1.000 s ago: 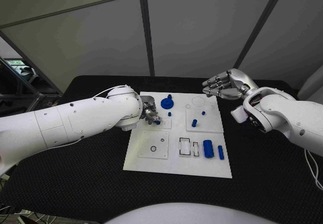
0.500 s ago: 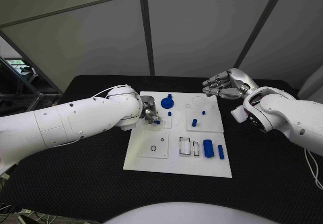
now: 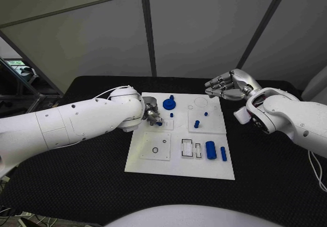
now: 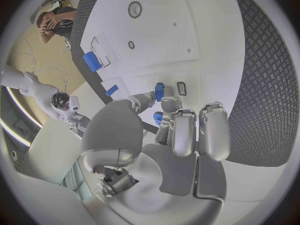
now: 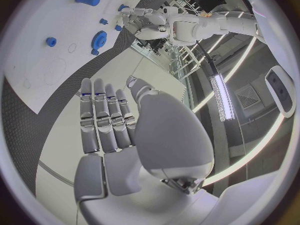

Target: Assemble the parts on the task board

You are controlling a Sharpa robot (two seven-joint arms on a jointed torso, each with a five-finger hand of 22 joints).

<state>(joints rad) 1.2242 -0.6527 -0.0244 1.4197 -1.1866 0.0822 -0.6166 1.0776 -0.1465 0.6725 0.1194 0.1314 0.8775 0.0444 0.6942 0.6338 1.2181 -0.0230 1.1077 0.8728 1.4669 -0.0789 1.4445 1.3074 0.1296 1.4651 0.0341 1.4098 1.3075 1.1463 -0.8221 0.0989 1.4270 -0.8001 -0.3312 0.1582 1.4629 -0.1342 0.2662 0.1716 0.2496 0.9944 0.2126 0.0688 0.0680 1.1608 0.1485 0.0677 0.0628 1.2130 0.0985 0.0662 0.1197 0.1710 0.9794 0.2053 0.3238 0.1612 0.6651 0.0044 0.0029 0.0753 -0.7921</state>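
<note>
The white task board (image 3: pixel 163 158) lies in the middle of the black table. My left hand (image 3: pixel 150 117) hovers low over the board's left middle and pinches a small blue peg (image 4: pixel 159 91) between thumb and fingertip, close to a small rectangular slot (image 4: pixel 181 88). On the board stand a blue gear (image 3: pixel 169 104), a short peg (image 3: pixel 196 124) and two tiny pegs (image 3: pixel 206 114). A blue cylinder (image 3: pixel 210 150) and a thin blue bar (image 3: pixel 223 154) lie near its right edge. My right hand (image 3: pixel 229 86) hangs above the far right corner, fingers extended and holding nothing (image 5: pixel 106 115).
Raised square plates (image 3: pixel 156 146) with holes and outlined slots (image 3: pixel 186 148) cover the near half of the board. Black table surface (image 3: pixel 81 175) surrounds the board on all sides. Grey wall panels stand behind the table.
</note>
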